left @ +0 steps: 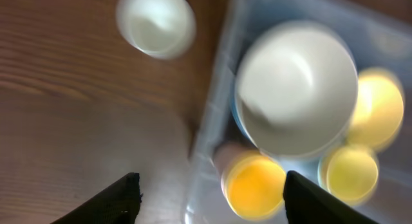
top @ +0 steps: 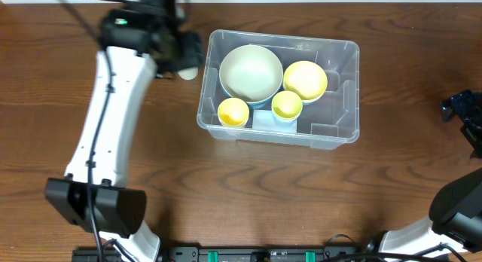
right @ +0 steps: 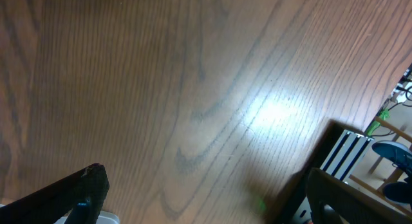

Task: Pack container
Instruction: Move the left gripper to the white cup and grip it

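Left claw (left: 211, 179) hangs wide open and empty over the left edge of the container (top: 339, 104) on the worktop (top: 376, 202), I'd guess because the pale bowl (top: 251, 71) and yellow bowls (top: 305, 80) are already inside and only the white cup (top: 188, 72) beside it remains

container (top: 337, 105): clear | big bowl (top: 251, 72): pale green | small bowls (top: 305, 80): yellow | table (top: 301, 194): brown woodgrain

Your container (top: 339, 104) stands upright and open-topped near the middle of the table (top: 226, 194) — a clear rectangular bin with rounded corners. Inside, you have a large pale bowl (top: 251, 72) at the far left, a yellow bowl (top: 305, 80) beside it, and two small yellow cups (top: 233, 111) along the near wall.
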Available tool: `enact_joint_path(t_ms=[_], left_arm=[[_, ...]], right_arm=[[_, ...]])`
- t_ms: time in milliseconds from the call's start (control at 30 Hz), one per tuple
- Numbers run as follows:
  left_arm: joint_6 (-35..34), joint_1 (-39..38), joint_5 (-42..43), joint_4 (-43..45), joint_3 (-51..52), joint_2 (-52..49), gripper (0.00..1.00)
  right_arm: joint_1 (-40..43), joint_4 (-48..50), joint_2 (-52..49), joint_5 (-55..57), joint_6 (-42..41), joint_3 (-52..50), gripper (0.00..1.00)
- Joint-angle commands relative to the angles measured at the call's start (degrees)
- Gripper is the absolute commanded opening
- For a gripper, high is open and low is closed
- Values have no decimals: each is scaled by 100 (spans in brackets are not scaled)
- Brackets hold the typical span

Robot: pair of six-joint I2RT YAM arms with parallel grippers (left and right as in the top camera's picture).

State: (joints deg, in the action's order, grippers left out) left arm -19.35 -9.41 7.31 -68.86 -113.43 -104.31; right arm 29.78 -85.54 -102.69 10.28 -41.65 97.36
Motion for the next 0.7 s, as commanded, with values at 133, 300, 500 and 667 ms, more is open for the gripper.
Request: enact_joint_path(t_ms=[133, 300, 500, 667], left_arm=[[-28, 831, -39, 450, -66, -612, 93], [68, 903, -44, 695, -66, -1281, 95], [61, 903, -42, 1078, -66, -2011, 96], [39, 922, -44, 1204, -66, -2400, 96]], right_arm=[[22, 7, -7, 63, -74, -17, 99], [22, 7, -7, 61, -74, -17, 99], [22, 7, -7, 63, -74, -17, 99], [22, 7, -7, 61, -74, -17, 99]])
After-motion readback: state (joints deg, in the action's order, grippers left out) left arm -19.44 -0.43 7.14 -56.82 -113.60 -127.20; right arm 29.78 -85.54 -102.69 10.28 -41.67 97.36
